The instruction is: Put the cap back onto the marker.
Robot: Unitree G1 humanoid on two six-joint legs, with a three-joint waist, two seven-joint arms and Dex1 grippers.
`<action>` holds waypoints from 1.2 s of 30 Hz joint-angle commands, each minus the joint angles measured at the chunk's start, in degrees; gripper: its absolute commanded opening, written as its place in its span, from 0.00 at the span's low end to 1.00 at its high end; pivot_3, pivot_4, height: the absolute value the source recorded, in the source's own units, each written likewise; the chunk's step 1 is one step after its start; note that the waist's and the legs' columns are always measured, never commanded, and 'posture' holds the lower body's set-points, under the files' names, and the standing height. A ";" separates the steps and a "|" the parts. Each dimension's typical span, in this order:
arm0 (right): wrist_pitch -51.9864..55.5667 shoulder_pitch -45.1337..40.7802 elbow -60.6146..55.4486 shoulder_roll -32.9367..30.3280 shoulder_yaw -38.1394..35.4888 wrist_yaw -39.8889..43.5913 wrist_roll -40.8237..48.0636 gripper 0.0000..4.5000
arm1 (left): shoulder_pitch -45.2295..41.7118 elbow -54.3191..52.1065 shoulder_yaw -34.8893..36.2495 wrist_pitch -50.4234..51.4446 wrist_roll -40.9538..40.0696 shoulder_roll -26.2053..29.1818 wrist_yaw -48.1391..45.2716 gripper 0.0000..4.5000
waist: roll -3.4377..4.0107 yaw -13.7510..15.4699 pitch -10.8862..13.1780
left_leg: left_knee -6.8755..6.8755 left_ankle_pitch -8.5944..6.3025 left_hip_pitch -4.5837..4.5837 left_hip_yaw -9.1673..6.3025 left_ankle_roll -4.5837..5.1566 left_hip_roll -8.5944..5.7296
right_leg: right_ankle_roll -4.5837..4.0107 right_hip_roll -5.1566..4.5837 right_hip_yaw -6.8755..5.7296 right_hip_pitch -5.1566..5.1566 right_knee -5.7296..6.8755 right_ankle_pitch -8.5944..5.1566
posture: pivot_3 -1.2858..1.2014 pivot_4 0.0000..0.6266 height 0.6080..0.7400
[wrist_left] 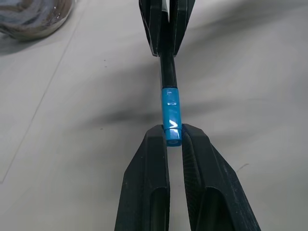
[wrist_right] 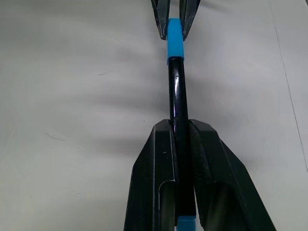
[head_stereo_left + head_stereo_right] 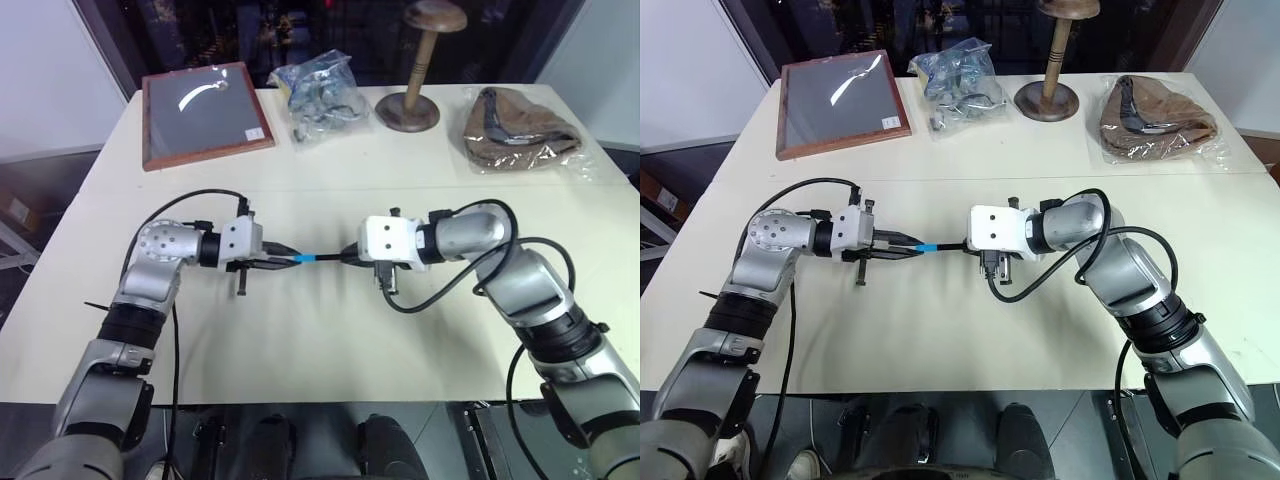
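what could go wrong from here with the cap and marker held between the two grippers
The left gripper pinches only the end of the cap, so it may slip out. The marker is held above the table by the right gripper; a skewed push might bend or jam it, and an early release would drop it.

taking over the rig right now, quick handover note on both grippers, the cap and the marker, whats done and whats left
Left gripper: shut on the cap.
Right gripper: shut on the marker.
Both are held in the air above the white table, pointing at each other, cap and marker in one line.
Done: the cap sits over the marker's end; whether fully seated, cannot tell.
Left: press home if needed, then let go.
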 commanded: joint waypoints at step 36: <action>-6.45 -2.37 0.28 -0.74 -1.26 2.16 1.21 0.00 | 5.36 -9.43 0.39 5.83 -1.23 2.17 3.24 0.84 | 0.00 -0.04 0.00 | 0.00 0.00 0.00 0.01 0.00 0.00 | 0.00 -0.01 0.00 -0.02 0.01 0.00 | 0.52 0.24 1.00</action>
